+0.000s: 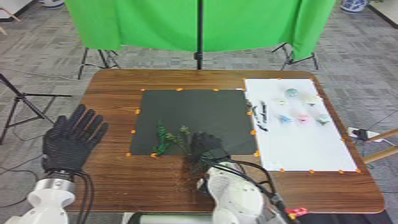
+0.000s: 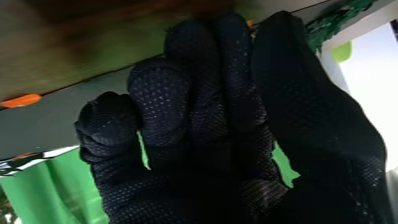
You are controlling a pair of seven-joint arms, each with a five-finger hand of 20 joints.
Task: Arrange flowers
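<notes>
My right hand (image 1: 207, 144) is over the lower right part of the black sheet (image 1: 195, 107), its fingers bent. Just left of it lie two green sprigs, a fuller one (image 1: 162, 136) and a thinner one (image 1: 184, 135); I cannot tell whether the thinner one touches the hand. My left hand (image 1: 67, 145) stays at the table's left side with straight fingers. On the white sheet (image 1: 311, 145) are several small pale flowers, including a pink one (image 1: 303, 119). In the right wrist view, the glove of my right hand (image 2: 209, 170) has green foliage (image 2: 336, 24) beyond its thumb.
Orange tape pieces (image 1: 179, 89) mark the edges of both sheets on the brown table (image 1: 115, 105). Dark marks or thin items (image 1: 260, 114) run along the white sheet's left edge. A green cloth (image 1: 142, 25) hangs behind the table.
</notes>
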